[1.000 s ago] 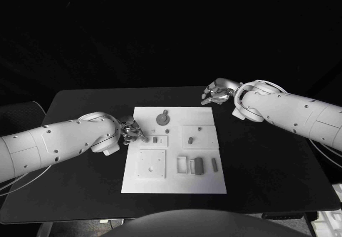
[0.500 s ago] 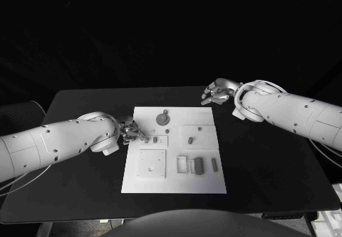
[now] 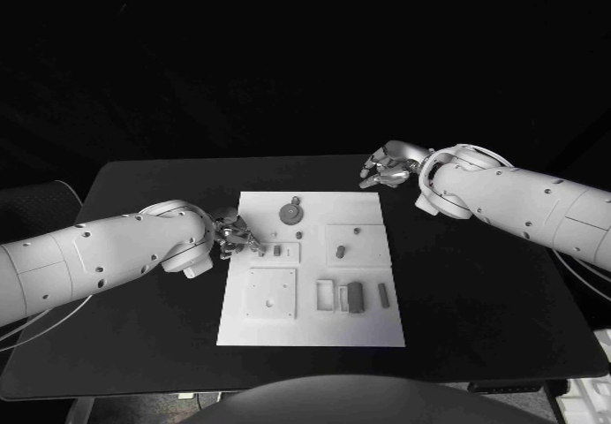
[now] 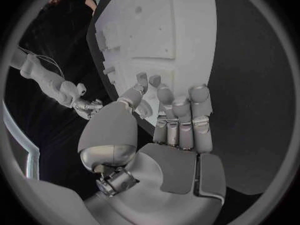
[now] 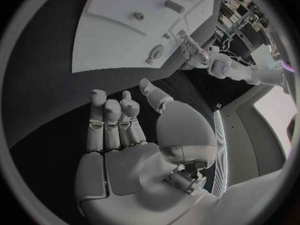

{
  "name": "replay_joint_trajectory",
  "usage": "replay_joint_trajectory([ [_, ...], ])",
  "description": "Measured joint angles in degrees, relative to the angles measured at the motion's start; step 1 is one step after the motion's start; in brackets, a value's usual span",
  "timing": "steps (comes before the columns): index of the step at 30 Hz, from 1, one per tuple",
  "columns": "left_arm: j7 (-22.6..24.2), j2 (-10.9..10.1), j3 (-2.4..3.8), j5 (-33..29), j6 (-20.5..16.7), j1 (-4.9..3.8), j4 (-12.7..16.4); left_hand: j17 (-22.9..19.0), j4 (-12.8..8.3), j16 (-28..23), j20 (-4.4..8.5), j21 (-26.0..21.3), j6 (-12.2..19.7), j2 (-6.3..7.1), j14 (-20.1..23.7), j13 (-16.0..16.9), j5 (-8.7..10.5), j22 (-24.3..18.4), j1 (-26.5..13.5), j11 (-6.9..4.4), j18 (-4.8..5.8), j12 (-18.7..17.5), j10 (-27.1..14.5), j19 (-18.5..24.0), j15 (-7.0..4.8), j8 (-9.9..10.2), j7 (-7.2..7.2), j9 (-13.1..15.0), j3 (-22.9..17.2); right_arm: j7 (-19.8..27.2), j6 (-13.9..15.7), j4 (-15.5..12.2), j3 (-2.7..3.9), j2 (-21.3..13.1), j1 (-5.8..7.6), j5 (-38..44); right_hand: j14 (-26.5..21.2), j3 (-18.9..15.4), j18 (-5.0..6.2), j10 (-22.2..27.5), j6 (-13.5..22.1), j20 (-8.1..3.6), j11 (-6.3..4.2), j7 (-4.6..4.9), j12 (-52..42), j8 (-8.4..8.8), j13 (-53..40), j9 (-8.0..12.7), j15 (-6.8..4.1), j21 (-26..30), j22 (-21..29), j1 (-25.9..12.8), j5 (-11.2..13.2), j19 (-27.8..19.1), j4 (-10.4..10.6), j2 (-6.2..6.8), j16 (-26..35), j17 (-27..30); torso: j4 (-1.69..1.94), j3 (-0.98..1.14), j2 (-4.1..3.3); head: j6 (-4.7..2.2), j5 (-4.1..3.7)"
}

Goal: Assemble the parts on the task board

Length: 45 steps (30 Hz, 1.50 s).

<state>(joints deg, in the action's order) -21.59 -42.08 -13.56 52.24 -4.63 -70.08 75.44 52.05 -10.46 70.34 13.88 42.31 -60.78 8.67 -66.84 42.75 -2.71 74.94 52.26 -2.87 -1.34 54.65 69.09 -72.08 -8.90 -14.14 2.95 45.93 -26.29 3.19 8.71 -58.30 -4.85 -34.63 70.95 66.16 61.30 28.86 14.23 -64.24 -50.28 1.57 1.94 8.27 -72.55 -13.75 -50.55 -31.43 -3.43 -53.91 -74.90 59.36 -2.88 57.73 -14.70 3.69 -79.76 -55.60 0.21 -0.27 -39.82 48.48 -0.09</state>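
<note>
While both arms reach in over the black table (image 3: 140, 353), the scene reads as follows.

Left arm: it comes in from the left, bent so that its wrist lies at the left edge of the task board (image 3: 312, 305).
Left hand (image 3: 233, 237): it sits at the board's left edge, beside the small slotted block (image 3: 278, 252). In the left wrist view the fingers (image 4: 181, 120) stand upright side by side with the thumb apart, and nothing lies between them; fingers apart, empty.
Right arm: it comes in from the right, its forearm sloping to the far right corner of the board.
Right hand (image 3: 388, 164): it hovers over the table just beyond the board's far right corner, apart from it. In the right wrist view the fingers (image 5: 114, 125) rise together from the palm with the thumb spread aside, holding nothing.
Task board: it lies in the middle of the table, long side running near to far.
Parts: a round disc (image 3: 291, 212) lies at the far end of the board; a small peg (image 3: 342, 252) stands in the right middle square; two open trays (image 3: 355, 297), a thick block and a thin bar lie in a row at the near right; a square plate (image 3: 271, 292) lies at the near left.
</note>
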Motion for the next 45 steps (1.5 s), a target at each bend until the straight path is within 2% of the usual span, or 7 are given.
replay_joint_trajectory([
  [5, 0.0, 0.0, 0.00, 0.1, 0.2, 0.00, 0.1, 0.0, -1.7, 0.0, -0.09, 0.0, 0.3, 0.22, 0.2, 0.0, 0.00, 0.0, 1.6, -0.01, 0.00, 0.1, 0.0, 0.1, 0.21, 0.4, -0.02, -0.1, 0.1, 0.0, 0.0, 0.0, 0.00, 0.0, 0.00, 0.0, 0.0, 0.0, 0.00, 0.0, 0.0, 0.00, 0.00, -0.01, 0.0, 0.00, 0.0, 0.0, 0.01, 0.0, 0.0, 0.0, 0.0, 0.0, 0.0, 0.00, 0.0, 0.0, 0.00, 0.01, 0.01, 0.00, 0.02],
  [9, 0.0, 0.0, 0.00, 0.9, 0.3, 0.00, 0.3, 0.0, -1.7, 0.0, -0.09, 0.0, 0.4, 0.22, 0.2, 0.0, 0.00, 0.0, 1.6, 0.19, 0.01, 0.1, -0.2, 0.1, 0.22, 0.4, -0.04, -0.2, 0.2, 0.0, 0.0, 0.0, 0.00, 0.0, -0.01, 0.0, 0.0, 0.0, 0.00, 0.0, 0.1, 0.00, 0.00, -0.10, 0.0, 0.00, 0.0, 0.0, 0.01, 0.0, 0.0, 0.0, 0.0, 0.0, 0.0, 0.00, 0.0, 0.0, 0.00, 0.03, 0.01, 0.00, 0.05],
  [16, -0.2, 0.2, -0.02, 2.4, 0.7, 0.00, 0.5, 0.0, -0.4, 0.1, -0.10, 0.0, 0.4, 1.72, 0.2, -0.1, 0.00, 0.0, -0.1, 0.19, 0.00, 0.1, -0.2, 0.1, 0.22, 0.4, -0.02, -0.3, 1.0, 0.0, 0.0, -0.1, 0.00, 0.0, -0.01, 0.0, 0.0, 0.0, 0.00, 0.0, 0.1, 0.00, 0.00, -0.11, 0.0, 0.00, 0.0, 0.0, 0.02, 0.0, 0.0, 0.0, 0.0, 0.0, 0.0, 0.00, 0.0, 0.0, 0.00, 0.03, 0.01, 0.00, 0.08],
  [26, -0.8, 0.6, -0.02, 3.4, 1.1, 0.00, 0.7, 0.0, 1.0, 0.2, -0.11, 0.0, 0.6, 1.96, 0.3, -0.1, 0.00, 0.0, -2.9, 0.10, 0.01, 0.1, -0.3, 0.1, 0.31, 0.4, -0.01, -0.3, 2.4, 0.0, 0.0, -0.1, 0.00, 0.0, -0.01, 0.0, -0.1, 0.0, 0.00, 0.0, 0.0, 0.00, -0.01, -0.16, 0.0, 0.00, 0.0, 0.0, 0.08, 0.0, 0.0, 0.0, 0.0, 0.0, 0.0, 0.00, 0.0, 0.0, -0.01, 0.03, 0.01, 0.04, 0.12],
  [35, -2.0, 1.7, 0.02, 4.5, 1.1, 0.17, -0.1, 0.0, 1.7, 0.5, 0.04, 0.0, 0.3, 0.50, 0.2, -0.1, 0.00, 0.0, -4.3, -0.12, 0.02, 0.4, -0.1, -0.1, 0.20, 0.2, 0.28, -0.1, 2.6, 0.0, 0.0, -0.1, 0.00, 0.0, -0.01, 0.0, -0.1, 0.0, 0.00, 0.0, 0.0, 0.00, -0.01, -0.15, 0.0, 0.00, 0.0, 0.0, 0.11, 0.0, 0.0, 0.0, 0.0, 0.0, 0.0, 0.00, 0.0, 0.0, -0.04, 0.00, 0.00, 0.08, 0.03],
  [39, -2.3, 1.7, 0.10, 4.9, 0.8, 0.25, -0.1, 0.0, 1.5, 0.7, 0.04, 0.0, 0.3, -0.70, 0.0, -0.2, 0.00, 0.0, -4.0, -0.32, 0.03, 0.4, 0.1, -0.2, 0.02, -0.1, 0.31, -0.1, 2.8, 0.0, 0.0, -0.1, 0.00, 0.0, -0.01, 0.0, -0.1, 0.0, 0.00, -0.1, -0.1, 0.00, -0.06, -0.02, 0.0, 0.00, 0.0, 0.0, 0.11, 0.0, 0.0, 0.0, 0.0, 0.0, 0.0, 0.00, 0.0, 0.0, -0.05, -0.04, -0.02, 0.13, -0.08],
  [45, -2.6, 1.8, 0.12, 5.2, 0.5, 0.25, -0.3, 0.0, 0.8, 0.7, 0.03, 0.0, -0.1, -3.88, -0.3, -0.2, 0.00, 0.0, -3.2, -0.53, 0.01, 0.6, 0.3, -0.2, -0.08, -0.2, -0.08, -0.1, 3.5, 0.0, 0.0, 0.0, 0.00, 0.0, -0.01, 0.0, -0.1, 0.0, 0.00, 0.1, -0.1, 0.00, 0.13, -0.02, 0.0, 0.00, 0.0, 0.0, 0.11, 0.0, 0.0, 0.0, 0.0, 0.0, 0.0, 0.00, 0.0, 0.0, -0.01, -0.04, -0.02, 0.18, -0.13],
])
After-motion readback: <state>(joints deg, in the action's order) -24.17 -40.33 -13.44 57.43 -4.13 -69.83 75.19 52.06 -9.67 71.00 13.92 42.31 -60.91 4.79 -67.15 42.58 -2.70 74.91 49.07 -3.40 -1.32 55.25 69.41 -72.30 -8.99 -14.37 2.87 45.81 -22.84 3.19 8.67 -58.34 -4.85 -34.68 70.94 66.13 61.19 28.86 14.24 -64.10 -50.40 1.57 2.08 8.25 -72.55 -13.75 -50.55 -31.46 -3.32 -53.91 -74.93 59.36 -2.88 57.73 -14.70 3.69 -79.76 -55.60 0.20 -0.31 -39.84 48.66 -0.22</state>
